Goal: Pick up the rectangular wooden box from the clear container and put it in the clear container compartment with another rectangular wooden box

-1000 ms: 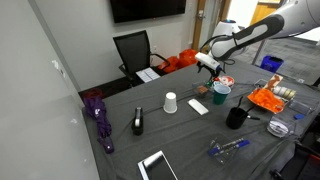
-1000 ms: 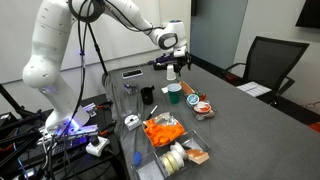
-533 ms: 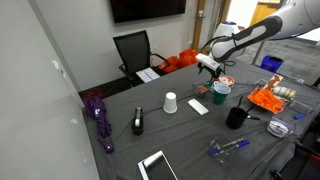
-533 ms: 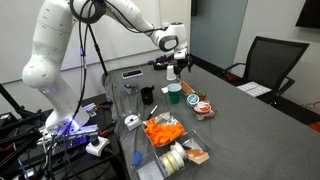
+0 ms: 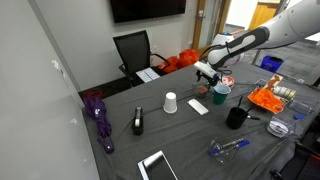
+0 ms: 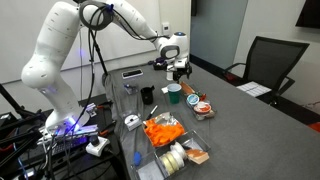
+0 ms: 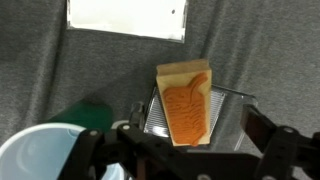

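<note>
In the wrist view a rectangular wooden box [image 7: 185, 103] with an orange top lies in a small clear container [image 7: 232, 105]. My gripper [image 7: 185, 142] hangs above it, open, with a finger on either side and not touching it. In both exterior views the gripper [image 5: 207, 72] [image 6: 178, 70] hovers over the table near the teal cup [image 5: 220, 92] [image 6: 175, 93]. The small container [image 6: 200, 104] sits beside that cup. A larger compartmented clear container [image 6: 172, 140] [image 5: 272, 98] holds rolls of tape; a wooden box [image 6: 197, 155] seems to lie in its near end.
A white sheet [image 7: 125, 15] lies beyond the small container. On the table are a white cup [image 5: 170, 102], a white card [image 5: 198, 106], a black mug [image 5: 236, 117], a black object [image 5: 138, 122], a tablet [image 5: 157, 166]. An office chair [image 5: 133, 50] stands behind.
My gripper has come down a little towards the table and the small container. The jaws stay open and nothing on the table has moved.
</note>
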{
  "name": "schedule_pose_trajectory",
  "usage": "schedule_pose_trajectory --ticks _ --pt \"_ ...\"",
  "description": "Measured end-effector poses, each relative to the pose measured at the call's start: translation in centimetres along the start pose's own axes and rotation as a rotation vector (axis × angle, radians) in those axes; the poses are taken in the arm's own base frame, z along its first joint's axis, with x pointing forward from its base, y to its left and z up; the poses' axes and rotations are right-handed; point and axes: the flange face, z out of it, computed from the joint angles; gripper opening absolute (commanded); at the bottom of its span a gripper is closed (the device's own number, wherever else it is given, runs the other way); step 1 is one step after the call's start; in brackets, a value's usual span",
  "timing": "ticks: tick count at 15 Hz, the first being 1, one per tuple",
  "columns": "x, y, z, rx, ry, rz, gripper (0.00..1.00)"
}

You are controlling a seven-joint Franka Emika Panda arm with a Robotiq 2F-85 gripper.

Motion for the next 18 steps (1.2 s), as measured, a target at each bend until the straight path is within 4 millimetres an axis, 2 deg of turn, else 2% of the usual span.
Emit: schedule_pose_trajectory --ticks 3,4,6,11,18 --pt "-0.1 -0.3 1.1 -0.002 -0.006 0.002 1.0" --pt "-0.1 -0.5 1.3 0.0 -0.006 0.002 0.75" --pt "-0.1 -0.7 1.7 0.0 -0.005 0.001 0.67" --pt "0.2 -1.3 2.5 -0.001 0.003 -0.004 0.3" --pt "0.6 -2.3 1.5 -0.015 0.022 -0.014 0.02"
